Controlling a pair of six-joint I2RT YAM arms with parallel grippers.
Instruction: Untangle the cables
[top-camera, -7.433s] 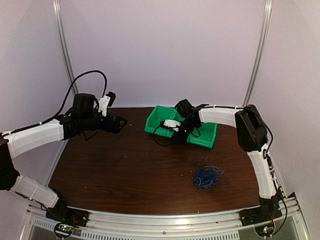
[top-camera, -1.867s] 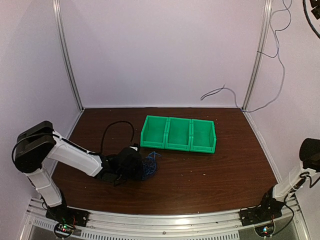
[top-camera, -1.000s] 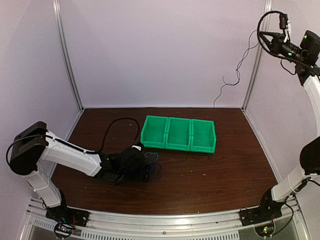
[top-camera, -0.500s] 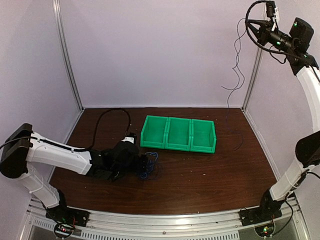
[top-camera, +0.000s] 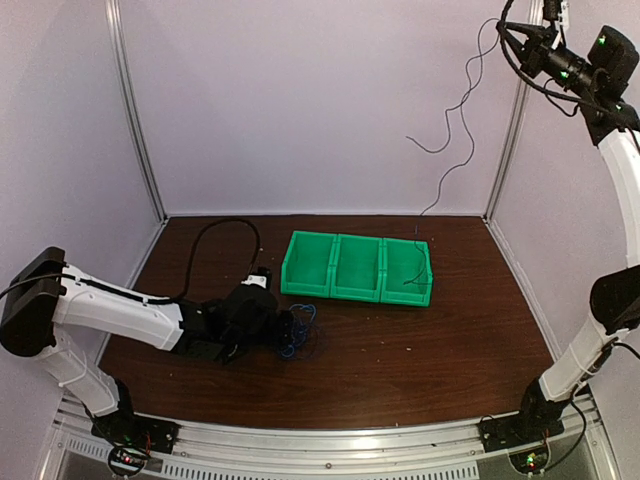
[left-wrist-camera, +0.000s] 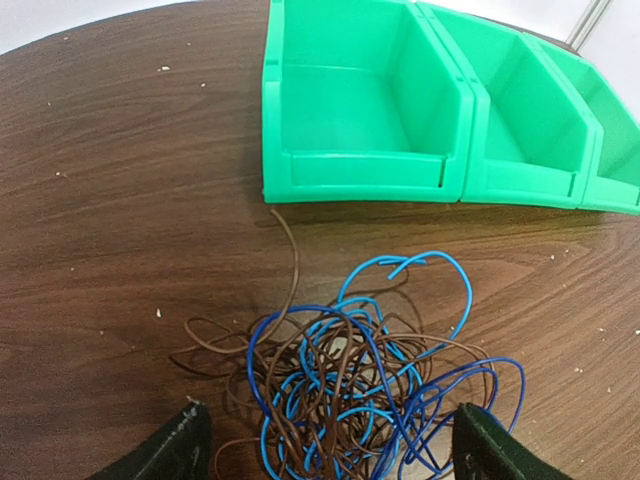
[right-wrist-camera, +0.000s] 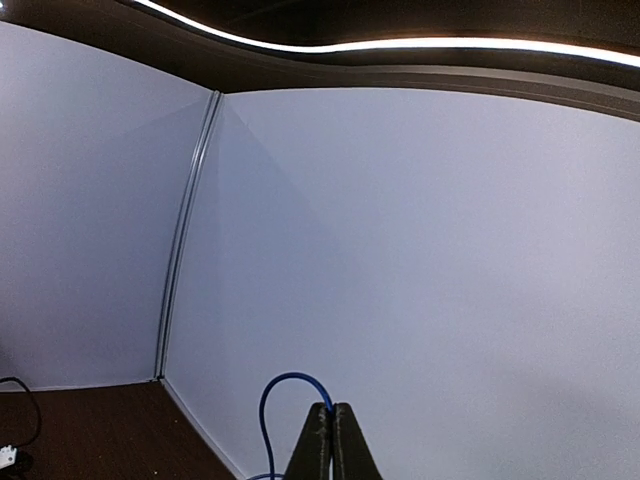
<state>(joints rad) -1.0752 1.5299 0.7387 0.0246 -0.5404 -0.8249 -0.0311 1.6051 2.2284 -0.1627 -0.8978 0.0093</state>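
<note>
**One cable lifted high, the rest bunched between open jaws**

The bunch of cables (left-wrist-camera: 350, 390) lies on the counter (left-wrist-camera: 120, 200) just in front of the leftmost of the green bins (left-wrist-camera: 365, 100). It is a loose knot of blue and brown wires in overlapping loops. The strands cannot be counted, though both a lighter and a darker blue show. One brown end runs straight out of the knot toward the leftmost bin, and a light blue loop arcs toward the bins on the right side.

The left jaws stand wide apart and low over the counter, with the knot between the two fingertips (left-wrist-camera: 185, 445). They grip nothing; whether a tip touches an outer loop cannot be told.

A single cable (top-camera: 455, 130) hangs apart from the bunch. Its long axis is roughly vertical, with kinks, and it runs from the top right down to the rightmost bin. The right jaws are pressed fully together on it, and a short blue loop (right-wrist-camera: 280, 395) rises just beside them in the right wrist view. The right arm (top-camera: 622, 150) is raised high by the back corner post.

The bins number three, joined in a row (top-camera: 357, 265).
</note>
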